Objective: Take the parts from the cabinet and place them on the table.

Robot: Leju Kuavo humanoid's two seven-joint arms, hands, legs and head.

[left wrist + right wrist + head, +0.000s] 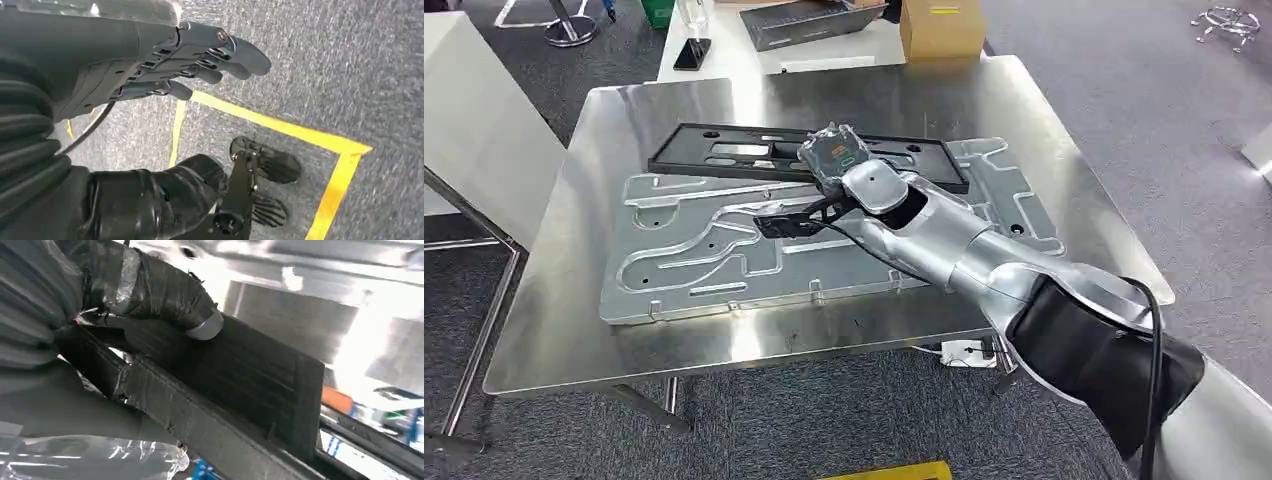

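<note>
Your right hand (829, 160) grips black frame part (724, 153) atop stamped metal panel (684, 260) on steel table (554, 330); left hand (200, 55) hangs empty, fingers loosely extended.

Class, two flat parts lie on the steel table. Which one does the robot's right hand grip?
The black frame, the long dark part with cut-out slots along the far side. The right hand grips it near the middle. The silver stamped panel lies nearer, ungripped.

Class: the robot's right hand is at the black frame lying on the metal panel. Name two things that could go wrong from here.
1. The right hand grips the black frame at one spot along its length; the long free end might swing or drag across the stamped metal panel.
2. The panel reaches close to the table edge nearest the robot, so a push could shift it toward that edge.
</note>
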